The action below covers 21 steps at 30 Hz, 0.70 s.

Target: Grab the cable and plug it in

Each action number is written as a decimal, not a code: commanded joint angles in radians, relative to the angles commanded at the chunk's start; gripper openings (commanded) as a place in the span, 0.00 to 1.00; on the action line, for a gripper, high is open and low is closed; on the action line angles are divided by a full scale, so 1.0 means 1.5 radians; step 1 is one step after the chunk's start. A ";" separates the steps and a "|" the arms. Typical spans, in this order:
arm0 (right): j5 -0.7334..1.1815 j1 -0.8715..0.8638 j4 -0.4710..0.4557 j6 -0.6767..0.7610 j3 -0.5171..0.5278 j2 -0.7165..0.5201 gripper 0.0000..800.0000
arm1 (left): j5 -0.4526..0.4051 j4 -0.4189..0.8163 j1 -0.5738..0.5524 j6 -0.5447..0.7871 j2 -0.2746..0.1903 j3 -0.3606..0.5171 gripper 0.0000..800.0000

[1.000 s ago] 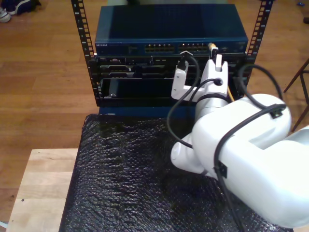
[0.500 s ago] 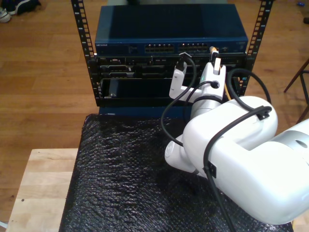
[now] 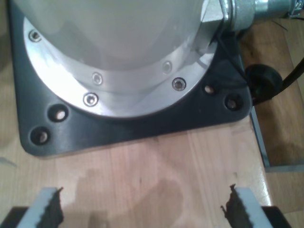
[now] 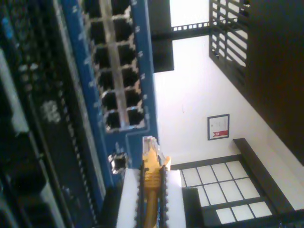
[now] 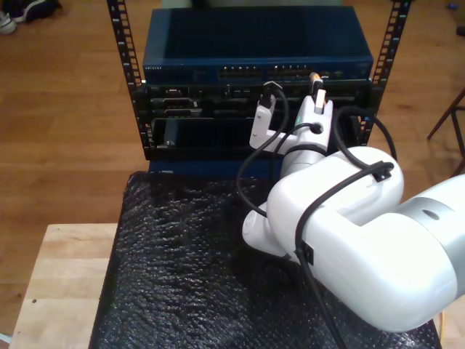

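Here, near the exterior camera, a black bubbled mat (image 5: 182,269) covers the wooden table (image 5: 62,276), and a big white arm (image 5: 349,240) reaches over it toward the rack (image 5: 131,80). My second tool (image 4: 151,190) is clamped on the cable (image 4: 151,178): its two white fingers (image 4: 128,199) press the yellow cord from both sides, and the clear plug (image 4: 149,143) stands out past them. The plug is just beside the blue switch (image 4: 137,61), near the end of its double row of ports (image 4: 114,71), but not inside any port. In the exterior view the plug (image 5: 315,77) is at the switch (image 5: 254,43) front, toward that view's right. My first tool (image 3: 142,209) is apart, with nothing between its fingers (image 3: 47,209), above a bare wooden surface (image 3: 152,171) before a black base plate (image 3: 142,123).
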 joint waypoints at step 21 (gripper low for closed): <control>0.006 -0.015 -0.005 -0.025 -0.023 0.017 0.00 | 0.000 0.000 0.000 0.000 0.000 0.000 1.00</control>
